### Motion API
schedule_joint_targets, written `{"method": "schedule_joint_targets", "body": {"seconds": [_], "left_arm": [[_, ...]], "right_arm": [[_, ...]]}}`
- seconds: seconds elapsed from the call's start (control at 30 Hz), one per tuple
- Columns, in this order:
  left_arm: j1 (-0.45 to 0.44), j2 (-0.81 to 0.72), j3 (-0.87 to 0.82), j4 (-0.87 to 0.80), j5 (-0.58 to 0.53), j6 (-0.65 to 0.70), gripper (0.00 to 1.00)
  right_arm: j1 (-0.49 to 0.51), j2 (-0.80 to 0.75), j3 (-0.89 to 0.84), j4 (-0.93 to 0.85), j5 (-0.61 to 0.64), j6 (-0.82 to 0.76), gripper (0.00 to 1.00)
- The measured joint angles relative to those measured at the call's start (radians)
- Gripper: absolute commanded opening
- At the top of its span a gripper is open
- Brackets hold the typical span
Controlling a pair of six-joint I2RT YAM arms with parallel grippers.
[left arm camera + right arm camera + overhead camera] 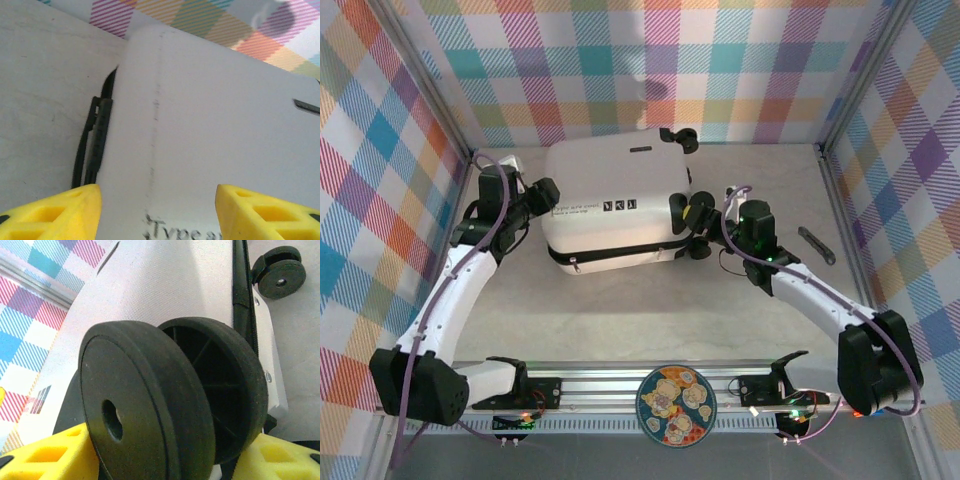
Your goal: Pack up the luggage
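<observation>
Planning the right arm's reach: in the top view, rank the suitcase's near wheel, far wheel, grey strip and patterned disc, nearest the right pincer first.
1. Near wheel, held in the right pincer.
2. Far wheel, toward the back wall.
3. Grey strip, on the table, right side.
4. Patterned disc, on the near rail.

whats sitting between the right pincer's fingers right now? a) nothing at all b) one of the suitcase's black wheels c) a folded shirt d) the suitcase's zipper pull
b: the right wrist view shows a black double wheel of the white suitcase sitting between the right pincer's yellow fingers.
</observation>
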Motion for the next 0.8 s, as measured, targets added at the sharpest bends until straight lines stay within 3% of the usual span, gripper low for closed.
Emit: {"method": "schedule_joint_targets", "body": {"seconds": [0.17, 0.4, 0.53, 0.8], "left_arm": [[-0.065, -0.019, 0.012, -0.046, 0.049, 0.032, 0.64], [-0.219, 0.023, 0.085, -0.081, 0.096, 0.082, 0.65], [-0.301, 0.095, 0.180, -0.101, 0.101, 0.126, 0.67], [-0.443, 0.283, 0.399, -0.140, 0.118, 0.301, 0.74]], "right_arm": [[-0.002, 0.043, 0.003, 0.058, -0.043, -0.035, 0.66], [-0.006, 0.122, 0.003, 0.185, -0.161, -0.113, 0.82], [-0.019, 0.089, 0.003, 0.128, -0.174, -0.146, 0.93], [-0.128, -0.125, 0.001, -0.066, -0.213, -0.140, 0.97]]}}
